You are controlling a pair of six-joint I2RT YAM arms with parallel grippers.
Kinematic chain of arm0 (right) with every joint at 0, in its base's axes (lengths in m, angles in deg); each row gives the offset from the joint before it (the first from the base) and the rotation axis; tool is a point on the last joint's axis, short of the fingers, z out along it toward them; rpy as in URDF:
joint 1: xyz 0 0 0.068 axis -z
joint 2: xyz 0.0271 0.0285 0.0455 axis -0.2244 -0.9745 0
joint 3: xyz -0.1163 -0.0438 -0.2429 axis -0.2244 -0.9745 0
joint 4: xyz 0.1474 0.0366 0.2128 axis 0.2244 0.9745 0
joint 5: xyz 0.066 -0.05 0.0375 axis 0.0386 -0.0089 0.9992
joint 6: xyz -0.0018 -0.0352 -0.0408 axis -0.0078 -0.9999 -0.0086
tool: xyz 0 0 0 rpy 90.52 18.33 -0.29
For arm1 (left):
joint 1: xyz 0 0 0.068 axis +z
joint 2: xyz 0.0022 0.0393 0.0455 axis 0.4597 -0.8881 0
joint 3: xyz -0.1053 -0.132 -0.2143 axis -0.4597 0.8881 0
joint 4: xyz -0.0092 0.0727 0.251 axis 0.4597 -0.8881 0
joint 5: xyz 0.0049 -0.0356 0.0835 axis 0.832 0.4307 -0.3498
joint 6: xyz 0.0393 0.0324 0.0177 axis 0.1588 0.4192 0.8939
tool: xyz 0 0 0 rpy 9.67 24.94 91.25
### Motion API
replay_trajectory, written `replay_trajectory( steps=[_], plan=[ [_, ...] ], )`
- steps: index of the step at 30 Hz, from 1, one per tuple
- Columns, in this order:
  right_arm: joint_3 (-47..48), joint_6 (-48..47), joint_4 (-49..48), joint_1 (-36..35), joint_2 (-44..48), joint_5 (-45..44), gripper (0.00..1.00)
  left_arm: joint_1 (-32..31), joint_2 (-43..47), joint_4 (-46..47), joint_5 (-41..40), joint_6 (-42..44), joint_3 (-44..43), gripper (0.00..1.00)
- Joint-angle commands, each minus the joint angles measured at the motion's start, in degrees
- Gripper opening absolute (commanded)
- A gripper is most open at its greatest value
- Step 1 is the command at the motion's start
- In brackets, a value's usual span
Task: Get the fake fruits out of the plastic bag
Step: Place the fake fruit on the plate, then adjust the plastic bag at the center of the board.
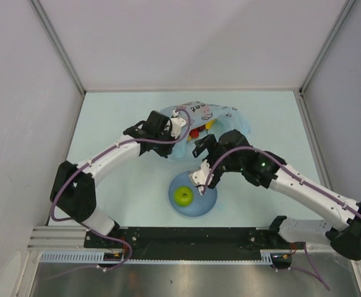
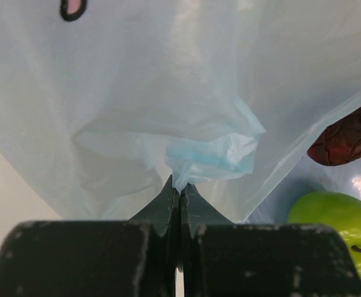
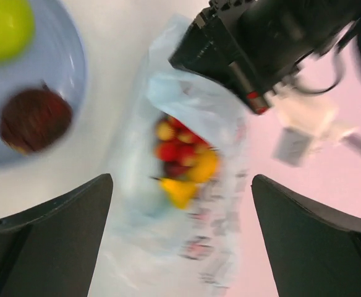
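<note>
The left tool [image 2: 179, 189] is pressed together, pinching a bunched fold of the plastic bag [image 2: 137, 93]. The bag lies on the table [image 1: 106, 117] just beyond the far rim of the light-blue plate [image 1: 175, 207]. The right tool [image 3: 182, 179] is spread wide with nothing between its fingers and hovers above the plate's far rim, facing the bag's open mouth, where blurred red grapes [image 3: 170, 150] and yellow fruits [image 3: 179, 190] show inside. The green apple [image 1: 183, 196] and the dark red-purple fruit [image 3: 33, 119] rest on the plate side by side, outside the bag.
</note>
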Motion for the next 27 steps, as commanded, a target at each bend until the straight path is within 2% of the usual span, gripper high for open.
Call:
replay_trajectory(
  steps=[1,2,3,6,8,10,13,19,24,26,27],
  plan=[
    [6.04,-32.12,12.6,0.31,-0.05,-2.41,1.0,0.98,-1.36,-4.06,-5.22,-1.07,-1.74,0.0],
    [7.46,-34.68,17.14,0.23,-1.1,-2.41,1.0,1.07,-1.53,-4.15,-7.16,-0.46,-0.51,0.01],
    [8.52,-38.97,18.75,-0.03,-1.37,-2.41,0.99,1.16,-1.71,-4.24,-11.79,0.16,0.11,0.0],
    [9.67,-45.56,20.87,-1.0,-1.55,-3.89,1.0,1.86,-3.46,-5.29,-18.57,3.5,0.64,0.0],
    [9.67,-47.44,21.84,-1.88,-1.38,-6.87,1.0,1.86,-5.74,-5.91,-21.92,5.87,-1.45,0.0],
    [9.67,-45.09,22.02,-4.07,-0.85,-8.37,1.0,2.3,-7.06,-5.91,-24.83,6.32,-3.57,0.0],
    [9.58,-47.79,25.01,-4.34,0.03,-12.07,1.0,2.21,-8.56,-5.12,-24.85,6.06,-6.29,0.0],
    [10.02,-52.29,23.61,-2.94,-3.3,-8.48,1.0,0.28,-11.29,-6.18,-18.88,2.12,-10.86,0.0],
    [11.08,-36.41,17.03,-0.39,-7.08,-11.72,1.0,0.28,-8.23,-2.85,-16.15,-2.9,-11.4,0.0],
    [11.08,-29.73,9.31,1.97,-9.54,-11.29,1.0,0.28,-6.12,-0.82,-14.31,-3.7,-8.6,0.0],
    [11.16,-22.04,6.32,3.12,-10.42,-10.94,1.0,0.28,-5.06,1.1,-13.51,-4.48,-7.46,0.0]
  ],
)
